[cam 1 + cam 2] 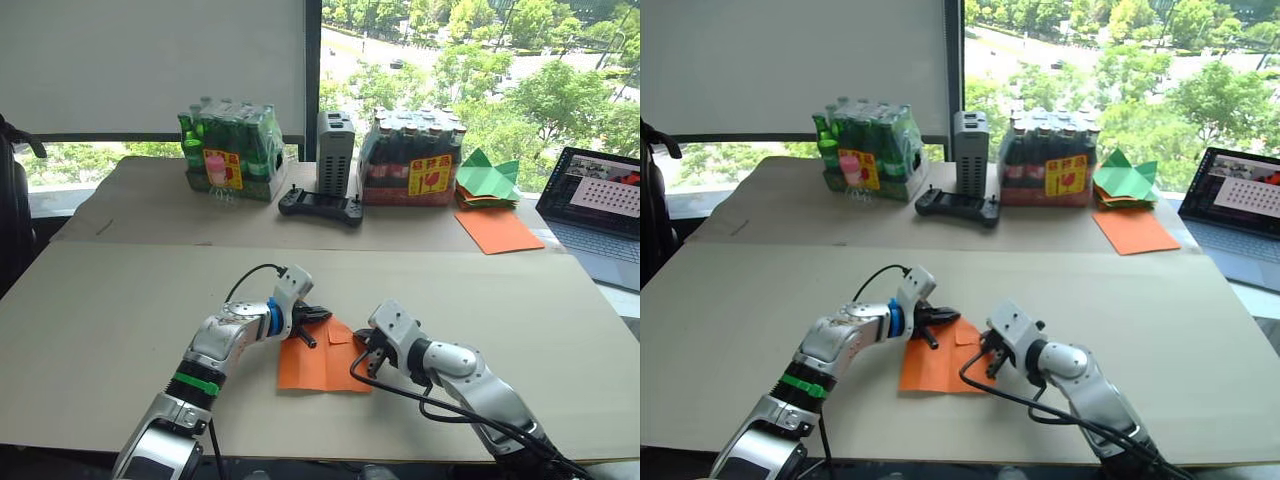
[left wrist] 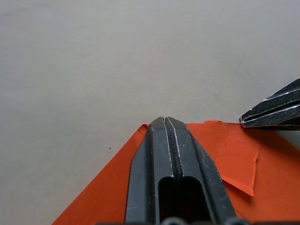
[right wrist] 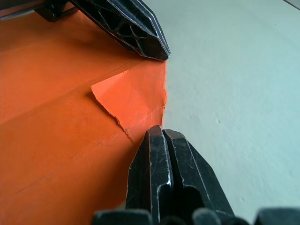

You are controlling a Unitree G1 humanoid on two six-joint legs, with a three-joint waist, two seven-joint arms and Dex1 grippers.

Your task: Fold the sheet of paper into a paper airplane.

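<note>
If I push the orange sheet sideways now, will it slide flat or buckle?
Likely buckle: the sheet of paper looks thin, and a small folded flap already sits on it. It is probably very light, so it may slide on the smooth board. Both shut tools, left and right, rest at its edge, so a push could crumple it.

- Left and right eye views: from the head, forward and down over the table (image 1: 100,330), toward the window.
- Wrist views: close along closed fingers, sharing the sheet of paper (image 2: 225,154).
</note>
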